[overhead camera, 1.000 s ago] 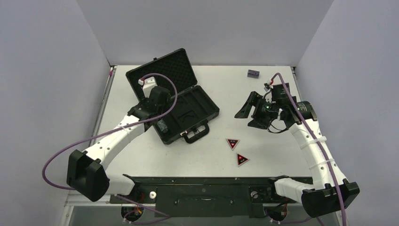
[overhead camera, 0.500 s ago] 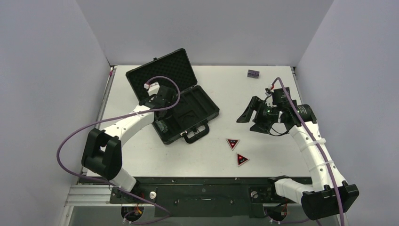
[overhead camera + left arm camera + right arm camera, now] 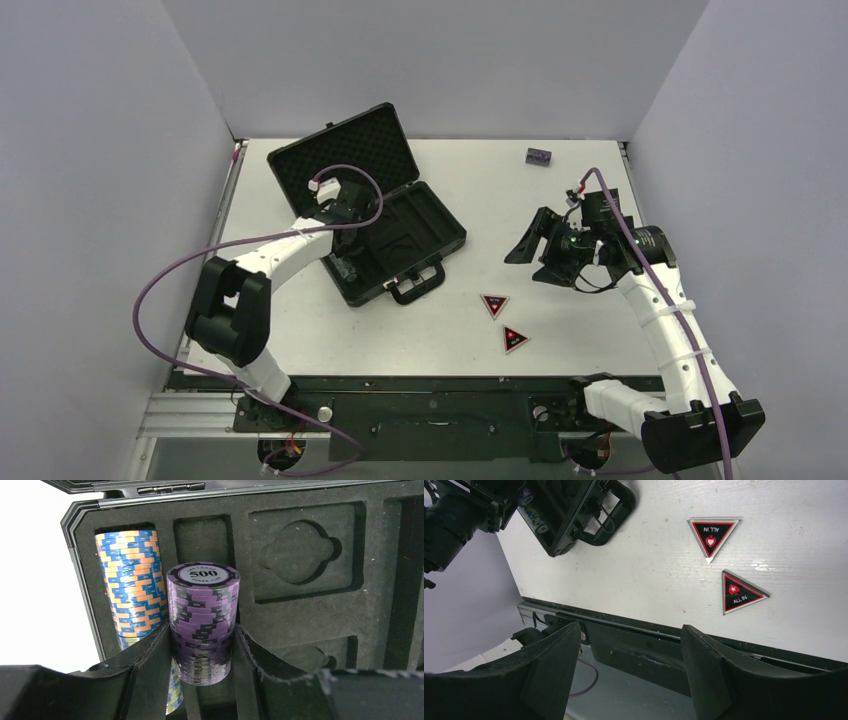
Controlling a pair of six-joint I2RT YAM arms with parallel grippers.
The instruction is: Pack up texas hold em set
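Briefcase (image 3: pixel 370 215) lies open at ten o'clock on the counter (image 3: pixel 480 190). Left pincer (image 3: pixel 202 655) clamps the purple chip stack (image 3: pixel 202 622) just beside the blue-orange stack (image 3: pixel 131 585): keep it aligned, lower squarely into the vacant slot (image 3: pixel 202 537). Right pincer (image 3: pixel 629 632) gapes empty, tokens (image 3: pixel 495 304) at five o'clock. Left arm has reached farther in since a second ago
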